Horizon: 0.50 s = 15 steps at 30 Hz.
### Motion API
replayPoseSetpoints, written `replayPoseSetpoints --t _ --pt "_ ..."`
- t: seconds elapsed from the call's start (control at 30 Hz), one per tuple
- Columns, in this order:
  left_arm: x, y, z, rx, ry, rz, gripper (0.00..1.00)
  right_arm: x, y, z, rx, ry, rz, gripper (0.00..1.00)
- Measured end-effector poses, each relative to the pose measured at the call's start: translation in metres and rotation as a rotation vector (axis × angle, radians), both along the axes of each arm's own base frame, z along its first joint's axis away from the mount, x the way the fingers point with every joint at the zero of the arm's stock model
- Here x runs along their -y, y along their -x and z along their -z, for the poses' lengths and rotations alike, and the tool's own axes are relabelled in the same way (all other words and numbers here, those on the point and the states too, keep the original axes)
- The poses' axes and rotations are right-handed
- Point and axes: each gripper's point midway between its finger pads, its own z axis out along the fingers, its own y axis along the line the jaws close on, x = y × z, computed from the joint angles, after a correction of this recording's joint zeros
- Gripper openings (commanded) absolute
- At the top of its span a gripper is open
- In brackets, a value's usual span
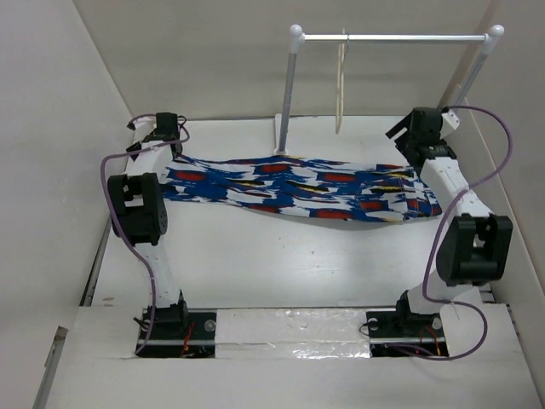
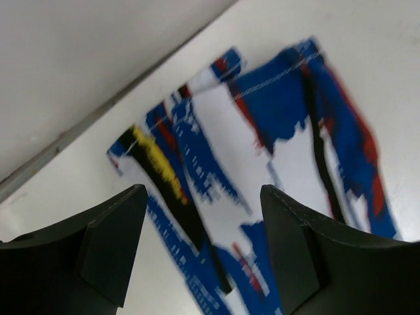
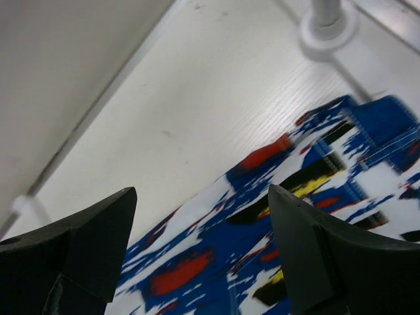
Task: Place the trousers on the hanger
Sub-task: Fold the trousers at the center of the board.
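Trousers [image 1: 298, 189] lying flat across table [image 1: 281, 264], stretching left to right between both arms. Left gripper [image 2: 203, 216] hovering over left end, fingers standing apart, gripping nothing. Right gripper [image 3: 200, 216] hovering over right end, fingers likewise apart, empty. Hanger [image 1: 341, 85] hanging on rack [image 1: 392, 37] at far side, behind trousers.
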Motion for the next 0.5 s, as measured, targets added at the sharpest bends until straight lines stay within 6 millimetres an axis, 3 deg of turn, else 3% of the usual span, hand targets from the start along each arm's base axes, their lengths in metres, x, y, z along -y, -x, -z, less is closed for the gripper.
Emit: replayPoseSetpoints --t 0.03,0.07,0.17,0.27,0.4,0.5 --pt "0.002 0.011 0.004 -0.014 0.017 0.002 0.67 -0.008 0.009 -0.006 0.032 -0.021 -0.015 0.83" --pt "0.004 0.021 0.007 -0.017 0.036 0.004 0.67 -0.014 0.02 -0.009 0.054 -0.041 -0.024 0.75" --pt "0.003 0.048 0.013 -0.02 0.096 -0.003 0.69 -0.021 0.053 -0.015 0.138 -0.09 -0.031 0.48" --pt "-0.002 0.067 0.019 -0.013 0.146 -0.013 0.69 -0.028 0.091 0.001 0.182 -0.129 -0.055 0.16" --pt "-0.001 0.076 0.033 -0.012 0.208 -0.006 0.69 -0.043 0.134 0.033 0.185 -0.168 -0.119 0.18" --pt "0.008 0.072 0.037 -0.004 0.248 0.022 0.66 -0.059 0.158 0.054 0.188 -0.18 -0.197 0.27"
